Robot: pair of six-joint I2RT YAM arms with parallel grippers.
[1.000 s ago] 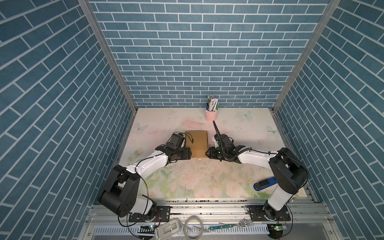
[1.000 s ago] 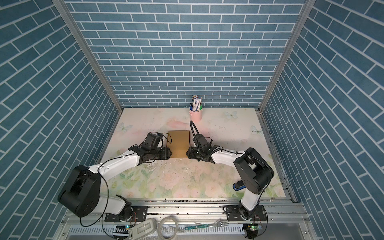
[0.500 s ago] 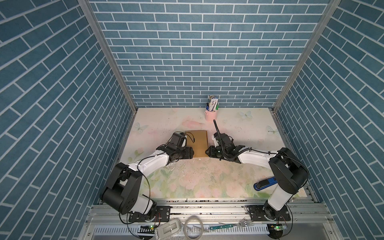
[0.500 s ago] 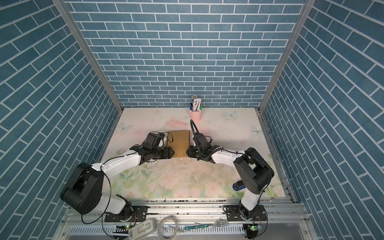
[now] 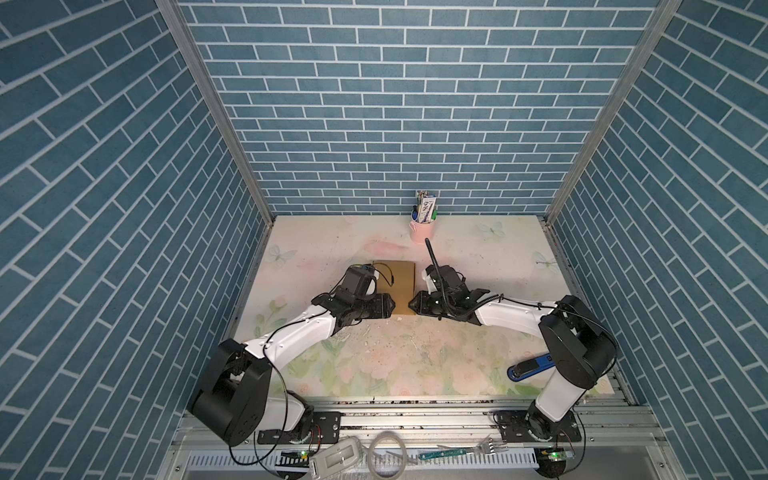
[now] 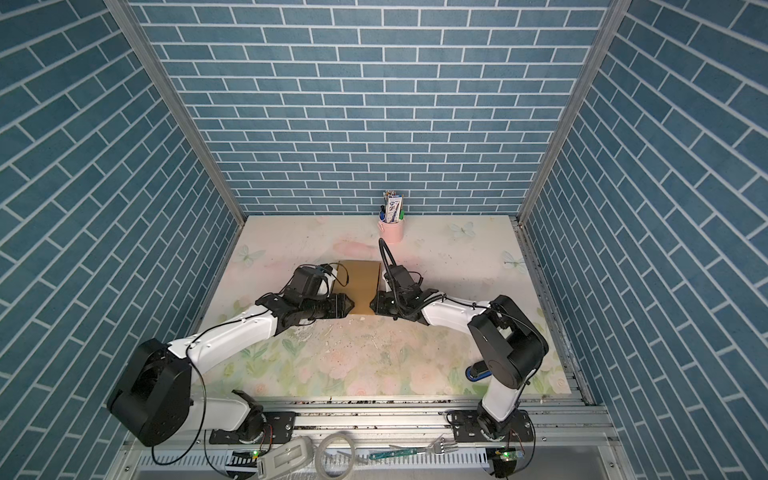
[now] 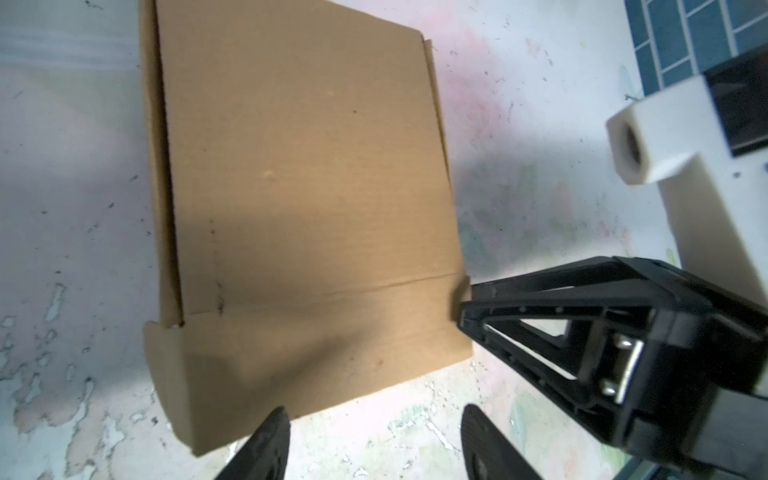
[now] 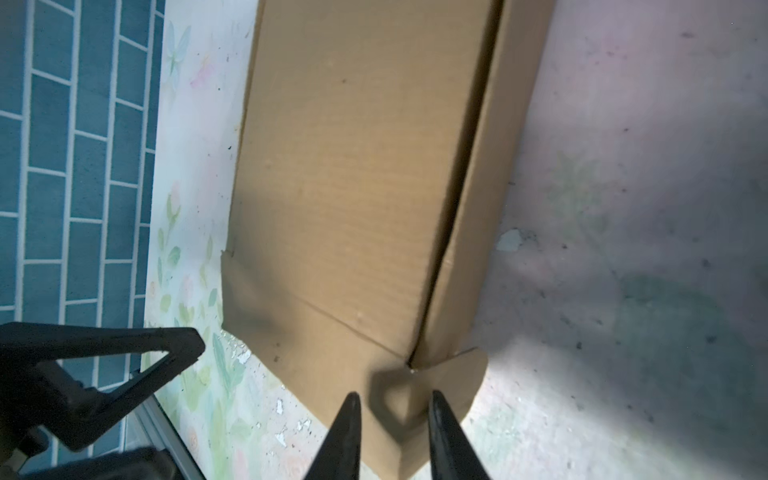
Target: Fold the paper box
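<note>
While the paper box [image 5: 401, 282] lies flat between the open left gripper [image 7: 374, 419] and the right gripper [image 8: 393, 397], whose grip on its corner flap [image 8: 453, 382] cannot be told, this flap may be crushed by skewed pushing.

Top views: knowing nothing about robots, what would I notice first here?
The left gripper and right gripper, on long white-and-black arms, point from either side at the near corners of a brown paper box in the middle of the flowery table. Blue brick-patterned walls enclose the scene, and a stuffed pink cup stands by the back wall.
</note>
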